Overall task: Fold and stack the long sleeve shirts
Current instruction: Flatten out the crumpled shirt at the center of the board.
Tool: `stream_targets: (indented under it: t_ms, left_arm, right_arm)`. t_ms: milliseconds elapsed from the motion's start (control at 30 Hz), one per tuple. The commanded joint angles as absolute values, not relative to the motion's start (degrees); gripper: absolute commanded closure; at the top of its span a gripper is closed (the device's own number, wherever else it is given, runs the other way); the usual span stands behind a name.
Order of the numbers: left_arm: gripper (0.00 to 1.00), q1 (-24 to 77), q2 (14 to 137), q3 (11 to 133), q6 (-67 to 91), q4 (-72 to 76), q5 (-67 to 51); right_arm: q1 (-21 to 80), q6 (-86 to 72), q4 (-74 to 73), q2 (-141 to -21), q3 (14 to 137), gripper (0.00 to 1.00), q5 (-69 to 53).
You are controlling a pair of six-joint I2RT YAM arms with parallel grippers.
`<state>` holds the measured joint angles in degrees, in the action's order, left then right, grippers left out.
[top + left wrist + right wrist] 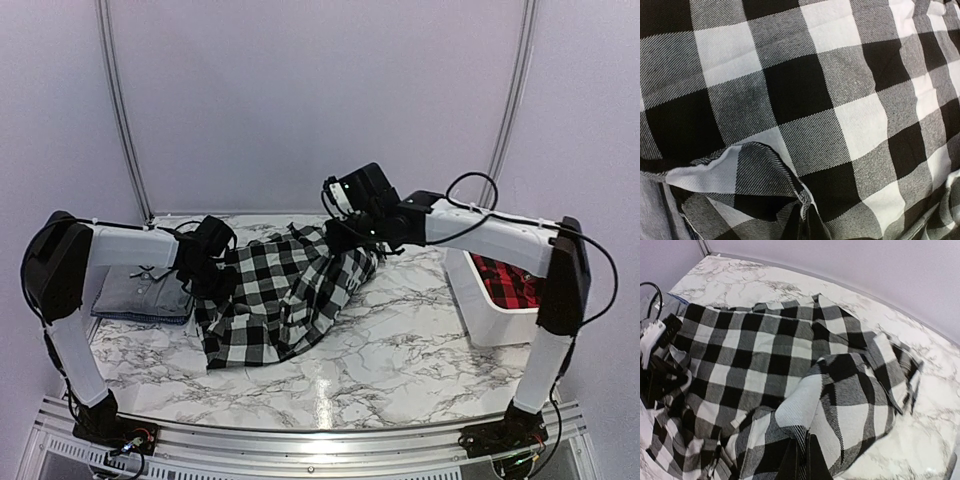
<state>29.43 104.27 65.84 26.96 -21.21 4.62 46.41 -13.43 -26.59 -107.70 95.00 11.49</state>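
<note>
Top external: white bin point(490, 322) holds red-checked shirt point(505, 281).

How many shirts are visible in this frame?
3. A black-and-white checked shirt mid-table, a grey shirt folded at left, a red-and-black checked shirt in the white bin at right. Others may be hidden.

Left claw point(205, 268), right claw point(345, 238) tips under checked flannel point(280, 295) — grips unreadable, red shirt point(508, 282) inside bin point(480, 322)

A white bin point(490, 322) stands on the marble table point(400, 352) — at its right side
</note>
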Motion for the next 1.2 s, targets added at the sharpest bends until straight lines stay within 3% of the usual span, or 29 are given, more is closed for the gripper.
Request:
stream_targets:
  t_ms: [0, 233, 433, 567, 733, 1167]
  left_arm:
    - [1.00, 28.64, 100.59, 67.48, 25.89, -21.00, 4.10]
    - [1.00, 25.17, 94.53, 70.63, 25.79, -21.50, 2.47]
    - [1.00, 21.77, 92.78, 78.41, 25.97, -22.88, 0.28]
    - [1.00, 21.73, 92.13, 78.97, 24.85, -24.53, -7.00]
    - [1.00, 22.77, 87.95, 70.84, 23.08, -25.22, -13.01]
    - [1.00, 47.17, 81.13, 55.97, 20.00, -30.29, -26.24]
  right_arm:
    - [47.18, -18.70, -29.34, -96.16, 79.07, 1.00, 16.80]
    - [47.28, -31.45, -35.47, -78.16, 56.46, 1.00, 17.38]
    - [46.69, -37.20, -40.20, -76.00, 51.35, 1.00, 20.18]
    - [42.24, -35.72, -41.99, -78.00, 54.22, 1.00, 22.65]
    - [36.22, -29.66, -40.89, -85.11, 60.54, 1.00, 25.83]
    - [26.99, -15.95, -37.02, -117.88, 92.37, 1.00, 27.56]
